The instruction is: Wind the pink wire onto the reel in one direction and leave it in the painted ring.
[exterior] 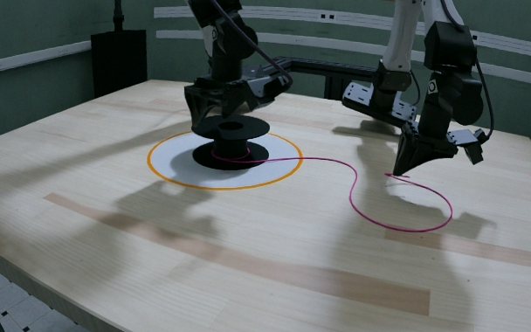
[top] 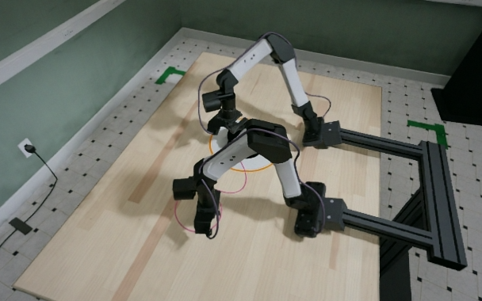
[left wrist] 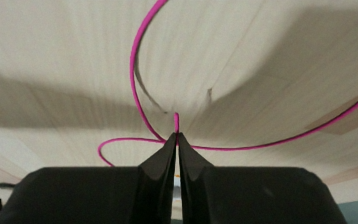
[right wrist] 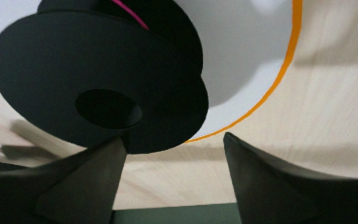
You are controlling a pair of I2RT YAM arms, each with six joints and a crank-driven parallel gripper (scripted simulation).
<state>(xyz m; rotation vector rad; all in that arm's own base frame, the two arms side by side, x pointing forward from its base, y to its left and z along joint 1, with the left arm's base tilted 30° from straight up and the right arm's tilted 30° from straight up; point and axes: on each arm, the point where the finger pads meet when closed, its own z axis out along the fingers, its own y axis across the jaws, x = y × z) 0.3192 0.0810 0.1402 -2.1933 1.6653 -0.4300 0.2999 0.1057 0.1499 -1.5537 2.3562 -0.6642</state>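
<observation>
The black reel lies flat on one flange inside the orange painted ring. The pink wire passes round the front of the reel's core, runs out over the ring and curves in a wide loop on the table. My left gripper is shut on the wire near its end, slightly above the table; a short tip sticks out past the fingertips. My right gripper is open at the top flange's edge, its far side partly hidden.
The wire's loose loop lies on the wooden table beside the ring, around my left gripper. My right arm leans over the ring's back, and my left arm blocks part of the reel in the top view. No other loose object shows near the reel.
</observation>
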